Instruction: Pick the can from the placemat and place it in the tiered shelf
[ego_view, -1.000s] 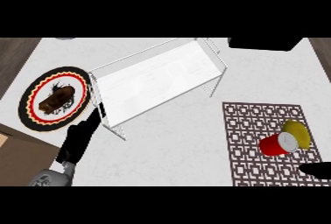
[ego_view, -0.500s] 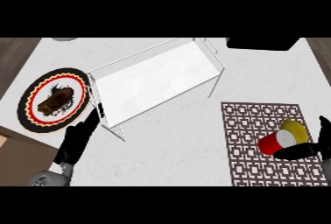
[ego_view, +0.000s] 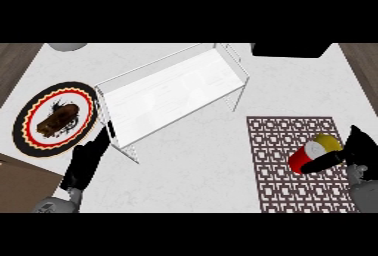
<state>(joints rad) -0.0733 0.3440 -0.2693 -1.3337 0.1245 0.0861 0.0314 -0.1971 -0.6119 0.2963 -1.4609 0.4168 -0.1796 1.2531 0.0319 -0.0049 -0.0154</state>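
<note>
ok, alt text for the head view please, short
The robot's right hand reaches from the right edge to a red can standing on a patterned placemat, a finger across the can. A white tiered shelf stands at centre, a plate of dark food to its left, near the open left hand.

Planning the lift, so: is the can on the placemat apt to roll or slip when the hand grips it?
The can stands upright on the placemat, so it is not apt to roll, though a nudge may tip it. Its smooth round side could slip. The right hand has a finger across it, which should steady it.
</note>
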